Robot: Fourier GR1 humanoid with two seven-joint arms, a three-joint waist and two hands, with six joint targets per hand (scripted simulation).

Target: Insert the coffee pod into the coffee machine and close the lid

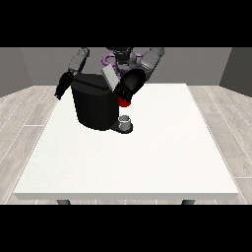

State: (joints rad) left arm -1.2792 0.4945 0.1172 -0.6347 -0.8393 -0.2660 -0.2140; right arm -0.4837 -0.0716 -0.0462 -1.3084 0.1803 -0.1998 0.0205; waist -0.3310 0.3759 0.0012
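The black coffee machine [94, 106] stands at the back left of the white table [147, 157]. Its grey lid [109, 76] is raised and tilted up behind its top. The hand at the view's right [127, 87] is over the machine's upper right corner, just beside the lid. A red thing at the machine [126, 102] shows right under that hand. A small grey thing [126, 120] sits on the machine's low base in front. The hand at the view's left [62, 85] hangs beside the machine's left side with straight fingers pointing down, holding nothing.
The robot's torso [120, 58] is close behind the machine. The table's front edge [128, 196] lies far from both hands. Grey walls and a wood floor surround the table.
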